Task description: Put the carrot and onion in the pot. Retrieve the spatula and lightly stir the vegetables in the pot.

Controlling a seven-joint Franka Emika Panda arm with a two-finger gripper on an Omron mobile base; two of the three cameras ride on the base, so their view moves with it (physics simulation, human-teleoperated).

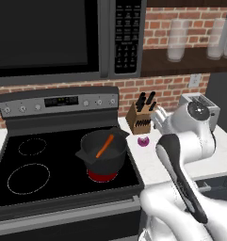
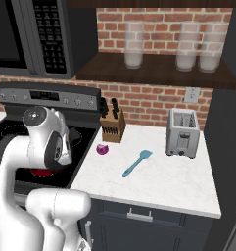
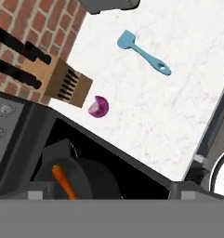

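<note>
Carrot (image 1: pixel 104 146) leans in the pot (image 1: pixel 103 155), below our claw, whose jaws stand apart, empty. Onion (image 3: pixel 99 107) and spatula (image 3: pixel 143 52) wait ahead on the bench (image 3: pixel 146 107), onion nearer.

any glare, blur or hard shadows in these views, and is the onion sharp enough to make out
Left base view: soft and slightly blurred, onion a small purple blob. Right base view: even light, faint shadow under the spatula. Hand view: no glare on the counter; onion outline clear.
</note>
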